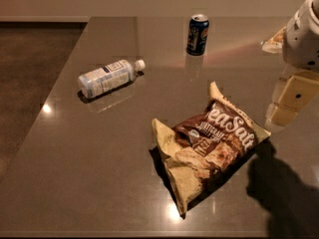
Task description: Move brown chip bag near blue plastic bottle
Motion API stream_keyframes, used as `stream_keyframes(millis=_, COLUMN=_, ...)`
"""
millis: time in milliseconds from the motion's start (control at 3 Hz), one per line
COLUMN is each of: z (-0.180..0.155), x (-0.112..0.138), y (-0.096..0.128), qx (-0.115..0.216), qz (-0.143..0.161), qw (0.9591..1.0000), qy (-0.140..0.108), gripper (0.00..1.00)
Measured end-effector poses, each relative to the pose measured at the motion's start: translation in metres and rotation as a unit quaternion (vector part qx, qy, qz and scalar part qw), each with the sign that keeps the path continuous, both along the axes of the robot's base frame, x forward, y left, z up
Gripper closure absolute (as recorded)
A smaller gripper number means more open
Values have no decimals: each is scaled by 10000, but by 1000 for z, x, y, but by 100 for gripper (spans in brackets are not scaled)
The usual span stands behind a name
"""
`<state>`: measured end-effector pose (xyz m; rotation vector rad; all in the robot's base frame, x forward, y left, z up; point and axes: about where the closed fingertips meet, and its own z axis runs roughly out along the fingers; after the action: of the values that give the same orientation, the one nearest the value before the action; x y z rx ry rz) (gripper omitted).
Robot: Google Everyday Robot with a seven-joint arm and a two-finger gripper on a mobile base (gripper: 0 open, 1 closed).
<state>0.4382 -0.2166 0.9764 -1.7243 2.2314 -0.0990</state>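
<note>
The brown chip bag [209, 146] lies flat on the grey table, right of center, crinkled, with white "Sea Salt" lettering. The blue plastic bottle [108, 77] lies on its side at the left rear, white cap pointing right. My gripper [288, 102], pale yellow under a white arm, hovers at the right edge of the view, just right of the bag's upper corner and apart from it. It holds nothing that I can see.
A dark blue soda can [197, 34] stands upright at the back center. The table's left edge [55, 88] runs diagonally, with dark floor beyond it. The arm's shadow falls on the table at the lower right.
</note>
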Motion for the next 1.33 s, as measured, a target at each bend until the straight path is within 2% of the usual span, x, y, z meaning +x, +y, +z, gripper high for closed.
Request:
stream_keyframes(millis=333, z=0, x=0, y=0, qx=0, qz=0, qw=10000, qy=-1, gripper=0)
stream_keyframes(millis=667, z=-6, x=2, y=4, qx=-9, qz=149, qw=9999, qy=-22, gripper=0)
stream_keyframes(millis=1333, z=-40, x=16, y=12, qx=-71, qz=437, qw=9987, qy=264, gripper=0)
